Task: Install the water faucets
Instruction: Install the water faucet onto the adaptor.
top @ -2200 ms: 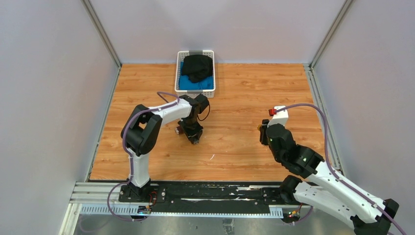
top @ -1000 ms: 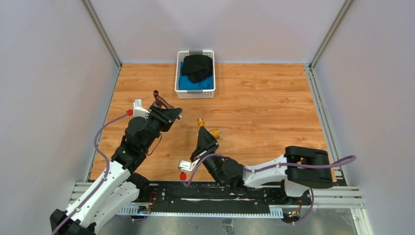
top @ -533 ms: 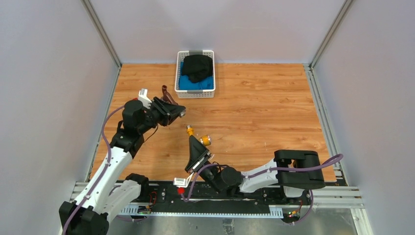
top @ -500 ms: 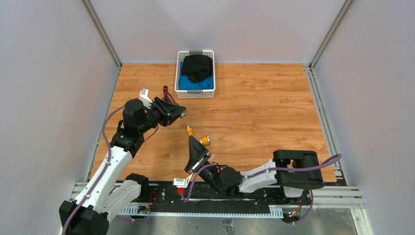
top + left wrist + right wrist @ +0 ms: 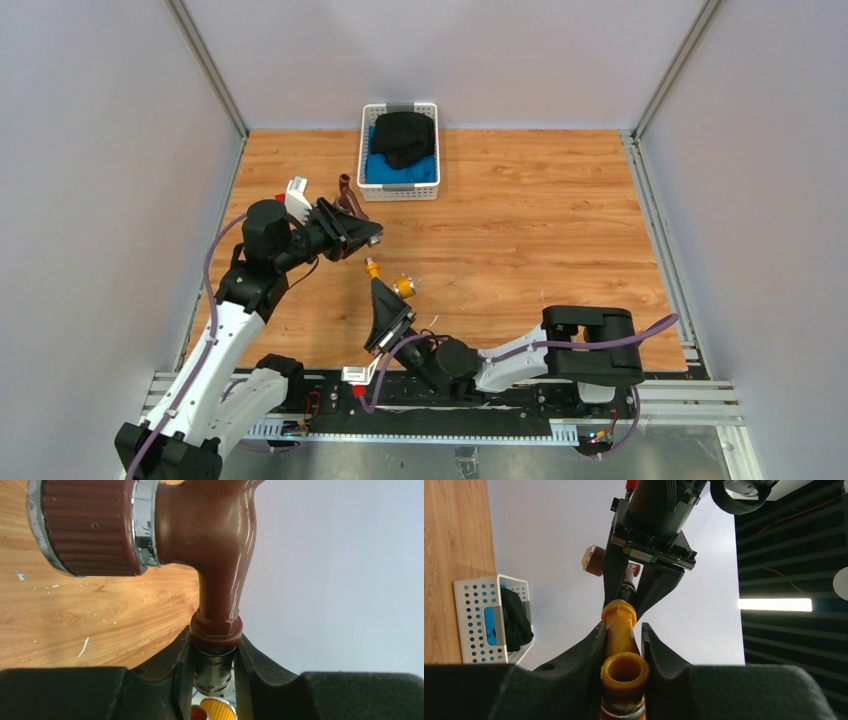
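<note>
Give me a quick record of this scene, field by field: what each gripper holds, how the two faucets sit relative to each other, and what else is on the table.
Left gripper: shut on the reddish-brown faucet, gripped at its silvery end
Right gripper: shut on the brass faucet
Faucets: ends near each other, roughly in line; contact cannot be told
Far side of wooden table: white basket holding black cloth over blue cloth
</note>
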You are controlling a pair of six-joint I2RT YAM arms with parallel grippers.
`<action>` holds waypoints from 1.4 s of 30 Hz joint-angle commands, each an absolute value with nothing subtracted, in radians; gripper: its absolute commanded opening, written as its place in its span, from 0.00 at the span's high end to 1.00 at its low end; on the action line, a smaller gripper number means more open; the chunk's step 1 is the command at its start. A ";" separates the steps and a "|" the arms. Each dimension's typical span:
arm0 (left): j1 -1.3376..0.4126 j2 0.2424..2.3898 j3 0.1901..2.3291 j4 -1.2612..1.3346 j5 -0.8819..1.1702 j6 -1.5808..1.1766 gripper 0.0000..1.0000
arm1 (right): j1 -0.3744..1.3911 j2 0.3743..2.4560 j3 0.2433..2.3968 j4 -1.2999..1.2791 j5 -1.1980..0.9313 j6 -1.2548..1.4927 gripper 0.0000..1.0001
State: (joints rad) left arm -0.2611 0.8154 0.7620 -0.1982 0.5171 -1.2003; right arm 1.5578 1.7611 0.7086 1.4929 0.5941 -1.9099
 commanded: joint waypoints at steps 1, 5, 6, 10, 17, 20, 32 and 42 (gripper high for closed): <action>-0.254 0.807 0.840 -0.256 0.573 -1.122 1.00 | 1.535 1.755 0.723 1.600 0.567 -1.926 1.00; -0.255 0.806 0.875 -0.309 0.568 -1.092 1.00 | 1.516 1.760 0.712 1.600 0.569 -1.929 1.00; -0.255 0.805 0.876 -0.312 0.568 -1.091 1.00 | 1.512 1.758 0.712 1.600 0.569 -1.927 1.00; -0.255 0.811 0.876 -0.312 0.575 -1.088 1.00 | 1.509 1.752 0.718 1.600 0.569 -1.931 1.00; -0.255 0.815 0.880 -0.337 0.568 -1.066 1.00 | 1.506 1.740 0.718 1.599 0.561 -1.931 1.00; -0.255 0.816 0.876 -0.337 0.565 -1.065 1.00 | 1.506 1.736 0.719 1.599 0.557 -1.932 1.00; -0.255 0.818 0.868 -0.357 0.568 -1.024 1.00 | 1.507 1.734 0.720 1.599 0.570 -1.913 1.00; -0.255 0.820 0.865 -0.360 0.591 -1.006 1.00 | 1.508 1.748 0.724 1.600 0.563 -1.926 1.00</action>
State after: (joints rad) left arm -0.2611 0.8219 0.8528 -0.3725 0.5400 -1.0309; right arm 1.5139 1.7599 0.7082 1.4933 0.5758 -1.9232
